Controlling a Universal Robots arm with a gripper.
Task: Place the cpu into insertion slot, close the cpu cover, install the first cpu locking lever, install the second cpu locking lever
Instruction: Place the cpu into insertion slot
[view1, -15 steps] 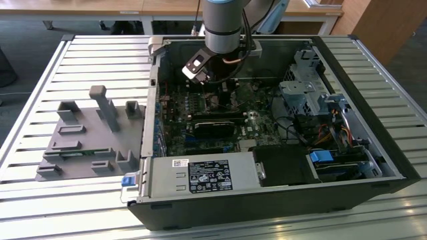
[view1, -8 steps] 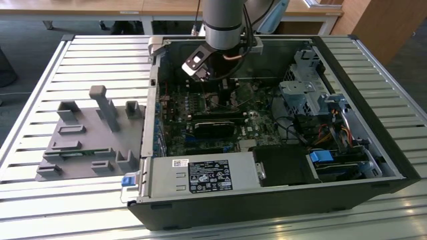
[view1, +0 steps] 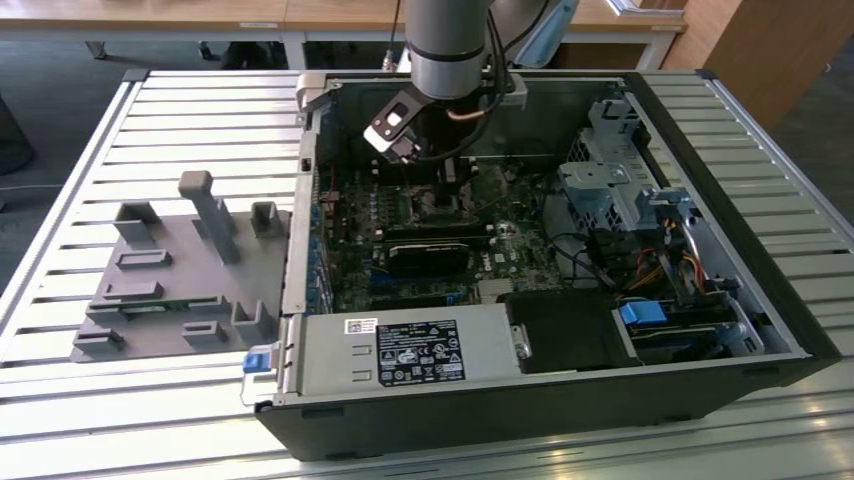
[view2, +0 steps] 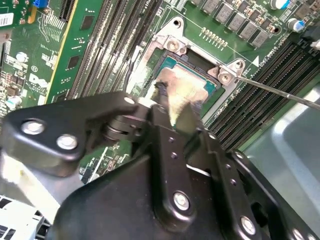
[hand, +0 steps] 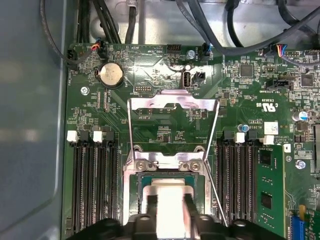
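Our fingers are apart above the cpu (hand: 167, 186), which lies in the insertion slot (view2: 161, 59). Placement looks nearly done to us. The cpu cover (hand: 165, 100) lies flipped open, so closing it and both levers are left.

The work surface is a table (view1: 80, 420) of parallel light-metal slats with narrow gaps between them. Bright light reflects off the slats nearest the camera. Behind the table stand wooden-topped desks (view1: 200, 12) on white legs (view1: 96, 48). The floor (view1: 54, 90) is dark grey. A wooden panel (view1: 761, 50) stands at the exterior view's right.
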